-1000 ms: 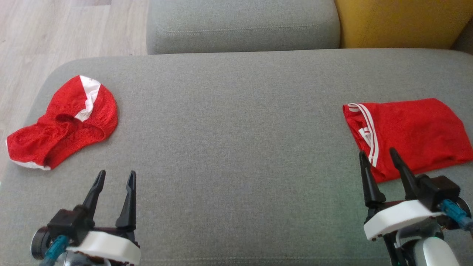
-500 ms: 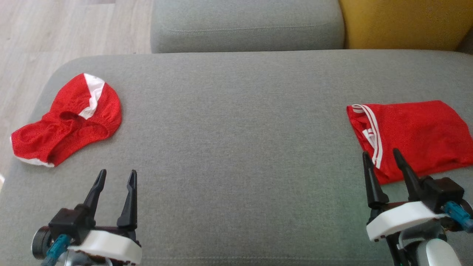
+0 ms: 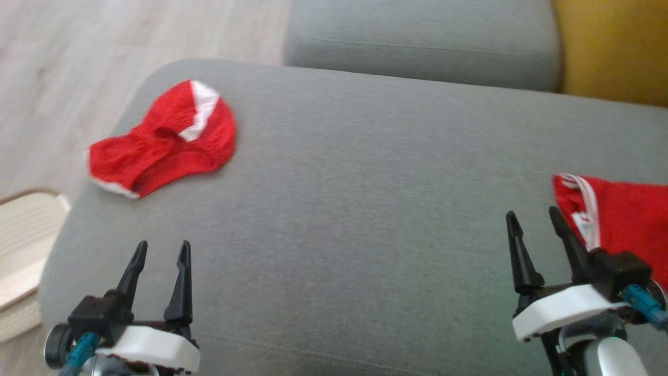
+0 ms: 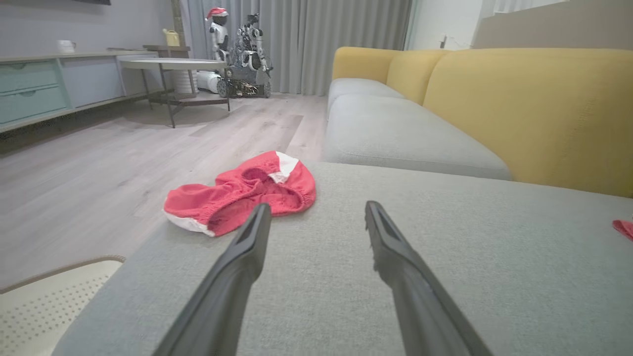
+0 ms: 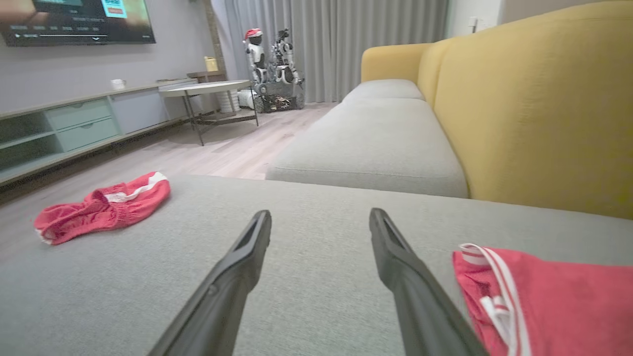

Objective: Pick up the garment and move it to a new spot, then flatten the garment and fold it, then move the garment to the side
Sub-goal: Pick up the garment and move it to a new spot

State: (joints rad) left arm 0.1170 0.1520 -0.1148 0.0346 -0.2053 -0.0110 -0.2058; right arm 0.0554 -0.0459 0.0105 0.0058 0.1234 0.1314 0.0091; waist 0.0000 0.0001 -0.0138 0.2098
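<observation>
Left gripper (image 3: 163, 244) and right gripper (image 3: 532, 212) are held spread, empty. The crumpled garment (image 3: 162, 141), red mesh, white-trimmed, is found ahead-left of the left gripper, near the rounded cushion (image 3: 355, 209) corner. The folded garment (image 3: 626, 224) lies just right of the right gripper; bare grey weave between.

Left gripper (image 4: 316, 210): two dark fingers rise from bottom centre, spread wide, nothing between them. Grey cushion (image 4: 494, 257) spans the lower frame. Crumpled red garment (image 4: 245, 193) with white trim lies left of centre, near the cushion's edge, just past the left fingertip. Yellow sofa back (image 4: 519, 109) upper right. Wood floor (image 4: 99, 168) left. Round table (image 4: 173, 63) upper left.
</observation>
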